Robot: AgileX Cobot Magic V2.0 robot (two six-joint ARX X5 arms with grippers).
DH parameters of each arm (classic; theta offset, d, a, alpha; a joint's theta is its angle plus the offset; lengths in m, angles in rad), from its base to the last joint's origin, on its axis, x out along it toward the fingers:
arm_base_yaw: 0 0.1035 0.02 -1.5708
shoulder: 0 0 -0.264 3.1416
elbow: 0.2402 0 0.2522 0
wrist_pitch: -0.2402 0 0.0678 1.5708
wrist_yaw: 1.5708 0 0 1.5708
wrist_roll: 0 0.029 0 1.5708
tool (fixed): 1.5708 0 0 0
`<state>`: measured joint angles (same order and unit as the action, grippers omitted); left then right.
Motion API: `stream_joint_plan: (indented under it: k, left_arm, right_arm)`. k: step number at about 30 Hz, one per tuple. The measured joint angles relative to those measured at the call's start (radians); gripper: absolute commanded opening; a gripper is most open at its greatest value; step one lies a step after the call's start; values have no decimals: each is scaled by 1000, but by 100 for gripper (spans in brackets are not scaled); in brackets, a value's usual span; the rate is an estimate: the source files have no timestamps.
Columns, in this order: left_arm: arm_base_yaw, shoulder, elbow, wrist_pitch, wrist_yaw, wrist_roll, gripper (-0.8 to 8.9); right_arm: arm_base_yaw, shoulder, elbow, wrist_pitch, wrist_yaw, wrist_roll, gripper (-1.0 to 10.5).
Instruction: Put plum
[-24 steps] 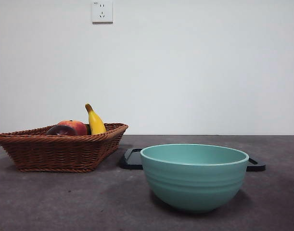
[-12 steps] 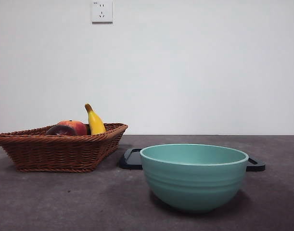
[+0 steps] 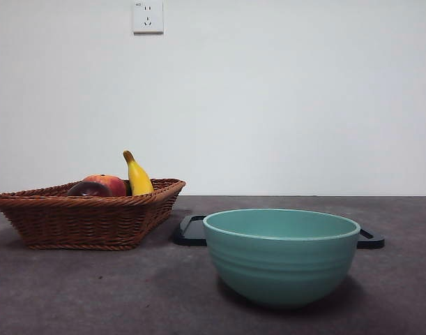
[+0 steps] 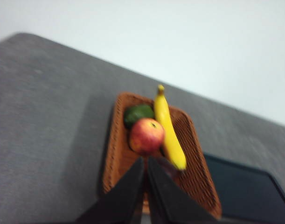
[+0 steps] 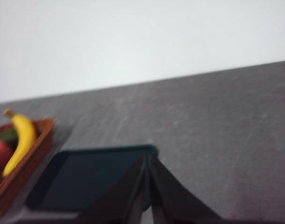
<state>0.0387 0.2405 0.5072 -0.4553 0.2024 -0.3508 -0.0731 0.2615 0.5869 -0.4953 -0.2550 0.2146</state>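
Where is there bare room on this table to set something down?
Bare tabletop lies in front of the wicker basket and left of the green bowl. The bowl looks empty too. The basket is crowded: plum, red fruit, banana. The dark tray sits behind the bowl.

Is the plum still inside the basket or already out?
Inside. The plum lies in the wicker basket beside the red fruit and banana; neither hand touches it.

Left hand (image 4: 146,161), jaws together, above basket (image 4: 113,140) holding banana (image 4: 168,130), red fruit (image 4: 146,135).
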Motion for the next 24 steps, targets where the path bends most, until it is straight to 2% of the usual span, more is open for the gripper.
stream_joint_plan:
  k: [4,8,12,17,21,24]
  left_arm:
    - [0,115,117,-84,72,68,9]
    - [0,235,229,-183,189,146,9]
    - [-8,346,323,-282,293,230,9]
    - [-35,450,417,-408,336,320,9]
    - [-61,485,444,-455,375,373,9]
    - [-80,493,446,-497,377,407,9]
  right_arm:
    - [0,117,124,-84,-72,-50,5]
    - [4,226,237,-162,-166,-92,5]
    - [31,306,314,-224,-221,-114,5]
    - [79,391,383,-340,-272,-153,5]
    - [123,443,396,-424,-319,-191,5]
    - [161,475,396,-482,-322,-215,5]
